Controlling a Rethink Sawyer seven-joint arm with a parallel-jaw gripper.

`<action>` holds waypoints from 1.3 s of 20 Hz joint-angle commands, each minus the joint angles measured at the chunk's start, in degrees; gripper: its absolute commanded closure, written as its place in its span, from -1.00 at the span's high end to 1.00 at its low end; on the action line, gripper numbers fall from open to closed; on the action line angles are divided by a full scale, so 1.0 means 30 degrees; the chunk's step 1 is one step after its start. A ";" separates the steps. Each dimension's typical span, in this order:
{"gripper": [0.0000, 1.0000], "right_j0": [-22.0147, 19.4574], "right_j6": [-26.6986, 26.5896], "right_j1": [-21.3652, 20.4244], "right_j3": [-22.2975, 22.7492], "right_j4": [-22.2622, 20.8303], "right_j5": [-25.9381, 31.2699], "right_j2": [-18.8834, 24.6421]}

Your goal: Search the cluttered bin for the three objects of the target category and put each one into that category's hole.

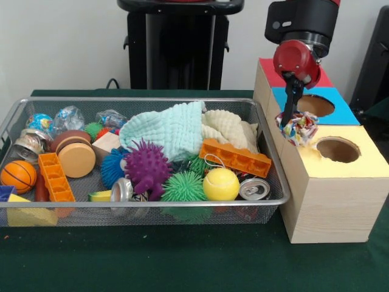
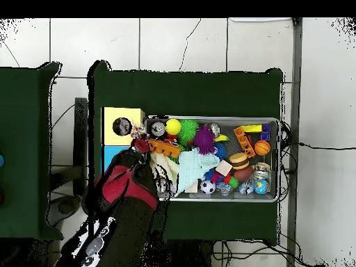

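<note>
My gripper [image 1: 294, 121] hangs over the boxes right of the bin and is shut on a small white fabric piece [image 1: 297, 128] printed with red, blue, yellow and green. The piece hangs just left of the round hole [image 1: 338, 149] in the yellow-topped box [image 1: 355, 165], above that box's far left corner. In the overhead view the gripper [image 2: 140, 141] and the piece [image 2: 137, 130] sit right beside the hole [image 2: 122, 126]. The wire mesh bin [image 1: 152, 204] holds mixed clutter. No other printed fabric piece shows in it.
The blue-topped box's hole [image 1: 315, 105] lies behind the gripper, with the red top [image 1: 267, 68] beyond. The bin holds a mint-green towel [image 1: 167, 129], cream towel [image 1: 231, 128], orange brick [image 1: 234, 157], yellow ball [image 1: 220, 184], purple spiky ball [image 1: 148, 167], cans and toys.
</note>
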 commanded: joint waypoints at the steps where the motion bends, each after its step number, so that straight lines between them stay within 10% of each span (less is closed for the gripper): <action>1: -1.00 0.0034 0.2481 0.1659 -0.0314 0.0138 0.1932 -0.0518; 13: -1.00 -0.4368 0.2072 -0.0531 0.0087 0.1026 0.3635 0.4964; 26: -1.00 -0.5706 -0.1272 -0.2940 -0.4885 0.1857 1.4081 0.7339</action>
